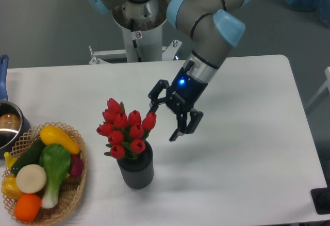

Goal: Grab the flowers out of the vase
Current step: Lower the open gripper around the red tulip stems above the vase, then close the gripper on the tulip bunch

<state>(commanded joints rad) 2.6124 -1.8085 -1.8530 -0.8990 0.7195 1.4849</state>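
From the fixed camera, one bunch of red tulip buds with green leaves [125, 128], about nine buds, stands in the one small dark grey ribbed cylindrical vase [136, 171] on the white table [247, 148]; the black two-finger gripper [164, 122] hangs just right of the bunch, fingers spread apart and pinching nothing, one fingertip [151, 109] close beside the rightmost bud, though contact cannot be judged; at the left edge sits one woven wicker basket [73, 189] holding roughly seven colourful toy vegetables [43, 168]; above it, one blue-handled metal pot [9, 123] is partly cut off.
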